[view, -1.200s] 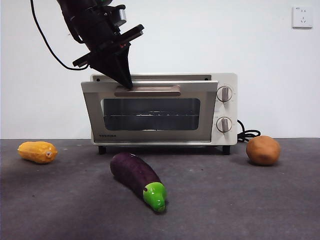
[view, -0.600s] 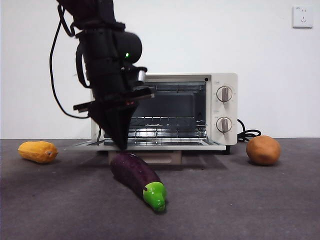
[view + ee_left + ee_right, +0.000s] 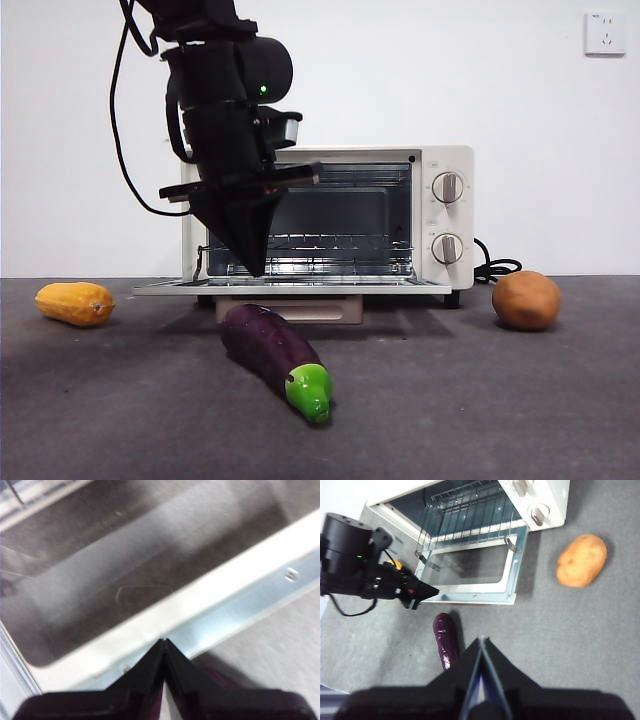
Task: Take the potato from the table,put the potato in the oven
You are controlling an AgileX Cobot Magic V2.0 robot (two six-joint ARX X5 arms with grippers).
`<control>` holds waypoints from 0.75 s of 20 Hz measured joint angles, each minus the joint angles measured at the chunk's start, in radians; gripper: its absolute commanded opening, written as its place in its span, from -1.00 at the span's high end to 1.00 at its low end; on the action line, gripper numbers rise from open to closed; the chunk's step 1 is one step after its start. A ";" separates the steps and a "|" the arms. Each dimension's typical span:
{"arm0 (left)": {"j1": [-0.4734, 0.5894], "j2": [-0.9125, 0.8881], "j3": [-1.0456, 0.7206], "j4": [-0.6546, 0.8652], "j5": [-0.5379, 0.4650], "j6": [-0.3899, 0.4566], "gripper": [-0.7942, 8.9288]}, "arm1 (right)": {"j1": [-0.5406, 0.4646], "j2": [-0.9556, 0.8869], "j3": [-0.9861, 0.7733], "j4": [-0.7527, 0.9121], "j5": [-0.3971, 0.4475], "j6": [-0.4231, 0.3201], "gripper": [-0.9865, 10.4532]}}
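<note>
While open, oven (image 3: 440,215) door's edge (image 3: 290,287) unobstructed.

Lighting even and bright from above, soft shadows beneath the eggplant (image 3: 275,358) and potato (image 3: 526,300); front view sharp; left wrist view heavily blurred, pale glare across the oven (image 3: 150,595) door glass.

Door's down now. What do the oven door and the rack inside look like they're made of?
The oven door: a dark glass pane, the table showing through it, in a cream frame that looks like painted metal with a shinier metal outer rim. The rack: thin bright wire, likely plated steel, glinting under the light. The left tool hangs just above the door.
</note>
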 measured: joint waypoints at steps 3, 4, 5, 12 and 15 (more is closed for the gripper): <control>0.000 -0.066 0.000 -0.021 0.060 0.000 0.85 | 0.000 0.012 0.000 -0.001 0.000 0.000 0.82; -0.001 -0.097 0.000 -0.023 0.072 0.000 0.85 | 0.000 0.019 0.000 0.000 0.000 -0.001 0.81; -0.002 -0.132 0.000 -0.027 0.075 0.000 0.85 | 0.000 0.032 0.000 0.005 0.001 -0.001 0.81; -0.002 -0.443 0.000 -0.058 0.075 -0.008 0.85 | 0.000 0.188 0.000 0.106 0.044 0.039 0.44; -0.002 -0.586 0.000 -0.093 0.074 -0.029 0.85 | 0.017 0.282 0.000 0.198 0.123 0.089 0.43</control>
